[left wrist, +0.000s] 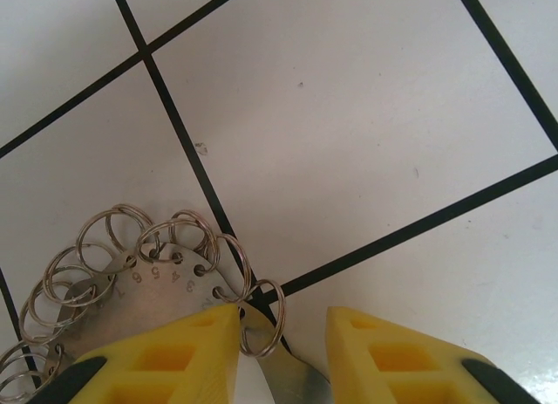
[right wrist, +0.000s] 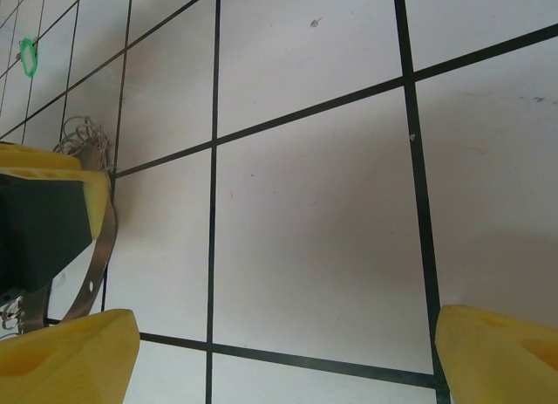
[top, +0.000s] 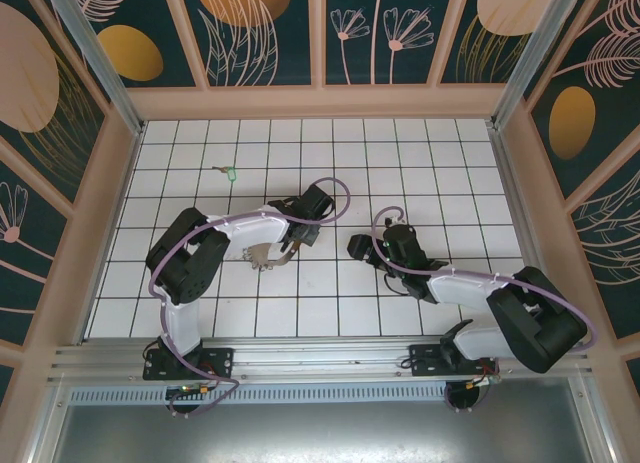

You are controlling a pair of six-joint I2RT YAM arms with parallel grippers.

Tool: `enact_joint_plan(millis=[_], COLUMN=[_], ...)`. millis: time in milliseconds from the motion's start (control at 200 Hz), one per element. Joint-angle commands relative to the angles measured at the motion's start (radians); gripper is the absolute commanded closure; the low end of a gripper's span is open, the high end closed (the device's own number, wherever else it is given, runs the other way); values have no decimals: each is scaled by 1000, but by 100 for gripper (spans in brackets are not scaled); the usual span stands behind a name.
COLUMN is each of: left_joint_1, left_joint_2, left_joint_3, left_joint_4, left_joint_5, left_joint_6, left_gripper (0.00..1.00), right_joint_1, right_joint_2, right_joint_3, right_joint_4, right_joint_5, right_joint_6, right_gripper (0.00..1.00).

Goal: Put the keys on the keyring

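Two robot arms over a white tiled tabletop (top: 420, 153), the left one about to grip a keyring.

Seen from above, the left end effector (left wrist: 283, 317) sits near the centre of the tabletop, its yellow fingers (left wrist: 174, 360) partly open over the thin band of the keyring (left wrist: 166, 273), a metal loop fringed with small silvery split rings and bearing a numbered metal plate. The key (top: 229, 170), tiny with a bright green head, lies flat on a tile at about 11 o'clock from that end effector, well apart from it. The right end effector (right wrist: 283, 321) hovers at about 3 o'clock from the left one, released, its fingers spread wide over bare tiles.
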Motion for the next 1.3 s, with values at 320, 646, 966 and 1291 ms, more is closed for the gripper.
enact_joint_plan(millis=[320,646,966,1291], left_joint_1=[-4,-3,5,33], left_joint_2=[37,47,50,50], left_joint_3=[32,26,11,4], left_joint_4=[20,30,40,50], left_joint_5=[-44,-45,-55,-41], left_joint_6=[41,43,45,44], left_gripper=[72,73,73,74], right_joint_1=[9,10,11,13], right_joint_2=[24,31,41,47], right_joint_3=[30,30,26,25], right_joint_4=[31,33,44,44], right_joint_5=[23,26,20,21], right_joint_6=[12,11,14,14], right_gripper=[12,12,12,12])
